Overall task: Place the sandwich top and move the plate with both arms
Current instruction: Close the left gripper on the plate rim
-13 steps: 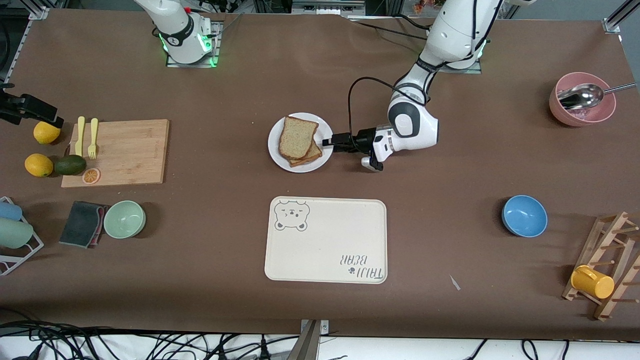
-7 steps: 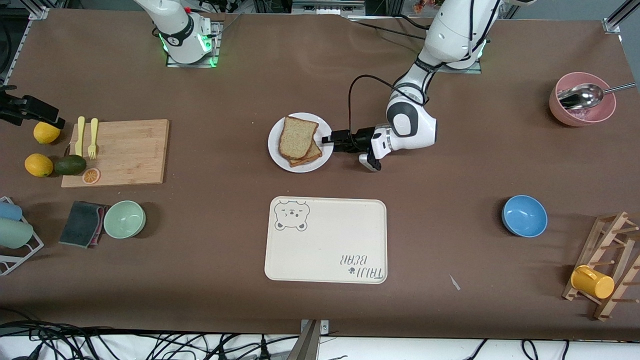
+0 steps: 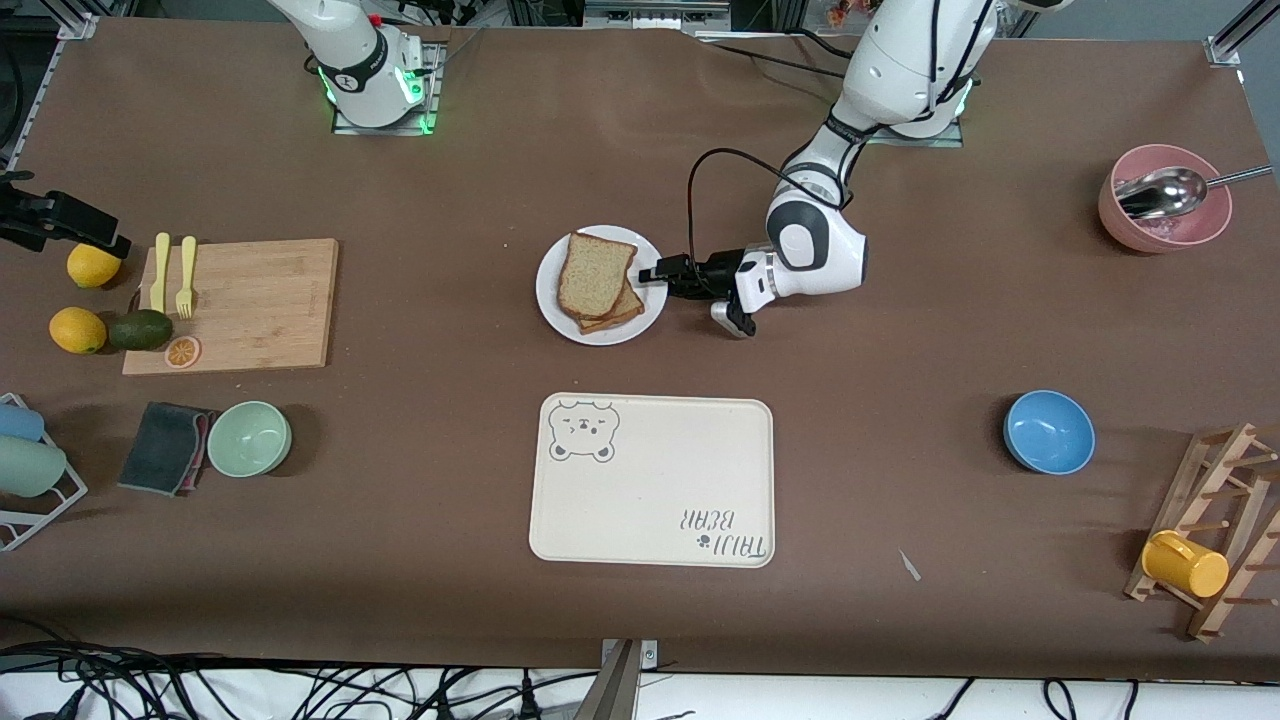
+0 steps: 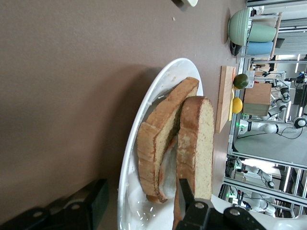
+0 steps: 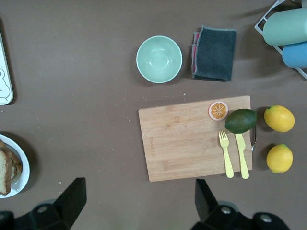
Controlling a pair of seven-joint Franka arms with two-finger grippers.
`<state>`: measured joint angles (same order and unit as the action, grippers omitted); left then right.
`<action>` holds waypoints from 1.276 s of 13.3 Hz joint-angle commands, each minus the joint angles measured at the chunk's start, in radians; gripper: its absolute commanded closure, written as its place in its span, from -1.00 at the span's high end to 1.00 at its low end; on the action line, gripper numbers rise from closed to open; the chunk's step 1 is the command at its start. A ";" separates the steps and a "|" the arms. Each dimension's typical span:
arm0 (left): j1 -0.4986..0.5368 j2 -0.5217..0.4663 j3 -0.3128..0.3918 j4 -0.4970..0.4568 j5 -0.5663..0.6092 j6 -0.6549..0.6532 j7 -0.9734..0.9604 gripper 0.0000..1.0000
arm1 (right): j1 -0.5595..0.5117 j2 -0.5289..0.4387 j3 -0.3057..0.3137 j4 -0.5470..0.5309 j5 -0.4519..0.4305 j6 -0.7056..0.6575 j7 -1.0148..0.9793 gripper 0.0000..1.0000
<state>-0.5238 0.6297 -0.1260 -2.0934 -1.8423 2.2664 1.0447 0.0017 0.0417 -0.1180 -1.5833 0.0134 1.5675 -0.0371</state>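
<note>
Bread: your sandwich top lies on the lower slice, on the plate mid-counter. Your left gripper straddles the plate's rim, fingers spread. Your right gripper waits spread above the cutting board.

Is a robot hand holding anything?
Not yet. The left gripper straddles the plate rim with fingers open; the right gripper is empty.

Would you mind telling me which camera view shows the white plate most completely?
The front view: the whole plate shows from above, with the sandwich top on it. The left wrist view shows the plate edge-on, partly cropped. The right wrist view catches only a sliver at its border.
</note>
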 commanded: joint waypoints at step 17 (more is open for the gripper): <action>-0.012 0.011 0.000 -0.027 -0.063 -0.005 0.092 -0.63 | -0.003 0.004 0.001 0.016 0.010 0.000 0.008 1.00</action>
<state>-0.5262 0.6480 -0.1260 -2.1053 -1.8531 2.2655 1.0939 0.0011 0.0417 -0.1199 -1.5833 0.0135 1.5679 -0.0371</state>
